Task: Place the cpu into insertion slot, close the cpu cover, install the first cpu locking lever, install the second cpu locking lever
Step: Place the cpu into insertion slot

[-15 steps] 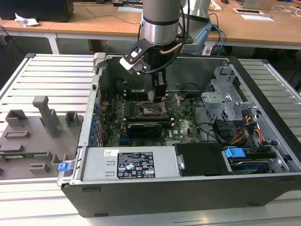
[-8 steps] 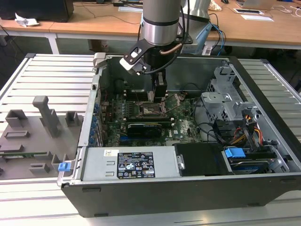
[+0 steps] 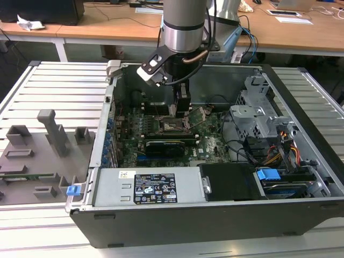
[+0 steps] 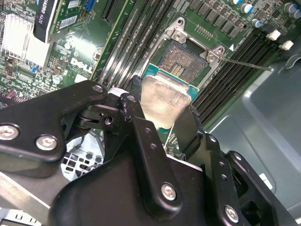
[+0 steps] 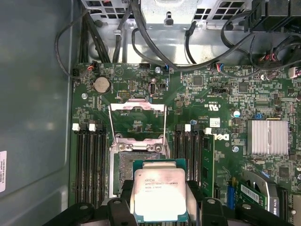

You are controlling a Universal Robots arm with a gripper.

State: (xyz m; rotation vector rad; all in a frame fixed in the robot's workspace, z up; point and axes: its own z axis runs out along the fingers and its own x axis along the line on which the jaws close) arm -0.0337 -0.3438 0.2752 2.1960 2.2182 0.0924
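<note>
The gripper point(image 3: 179, 112) is reaching down into the open case point(image 3: 177, 223), over the middle of the motherboard point(image 5: 225, 108). It is clenching the cpu point(image 5: 159, 195) by two opposite edges, one finger on each side, with the silvery top facing up at the wrist cameras.

The chip is hanging just above the slot point(image 4: 184, 55) and is not yet seated. In both wrist views it is overlapping only part of the socket, leaving much of the dark pin field exposed past its leading edge. So the slot is lying below the chip and a little ahead of it, away from the gripper body. The chip's edges are running roughly parallel to the socket's rim.

The cover point(image 5: 136, 106) is lying swung open on the far side of the slot from the gripper, leaving the socket unobstructed.
</note>
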